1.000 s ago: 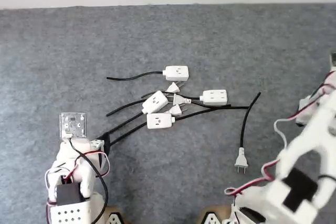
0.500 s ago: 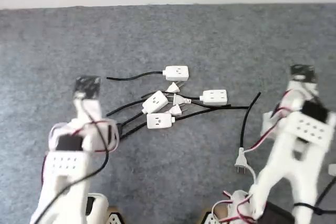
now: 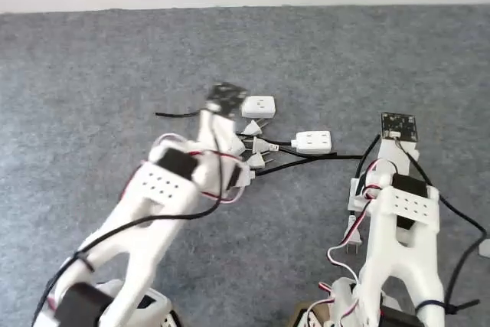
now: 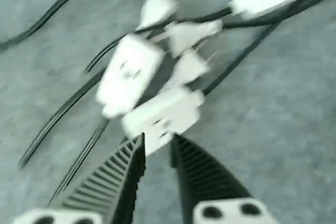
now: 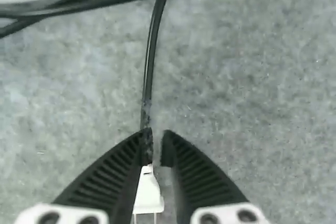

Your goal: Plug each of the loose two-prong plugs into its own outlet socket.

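Several white outlet sockets and two-prong plugs on black cords lie bunched mid-table. My left gripper (image 4: 157, 141) hovers just short of one socket (image 4: 163, 116), its fingers a narrow gap apart with nothing between them. A second socket (image 4: 128, 77) and loose plugs (image 4: 191, 32) lie beyond it. Two more sockets (image 3: 258, 105) (image 3: 311, 141) sit farther back. My right gripper (image 5: 156, 136) hangs over a separate black cord (image 5: 152, 51), slightly open. That cord's white plug (image 5: 147, 195) shows through the gap between its fingers.
The table is covered in grey carpet (image 3: 92, 74) that ends at a pale wall at the back. Black cords (image 4: 58, 114) fan out from the sockets toward the left. The left arm (image 3: 164, 181) covers part of the cluster in the high view.
Both arms have swung in from the sides. The left one reached right and forward to the socket cluster. The right one moved left over the lone cord and plug.
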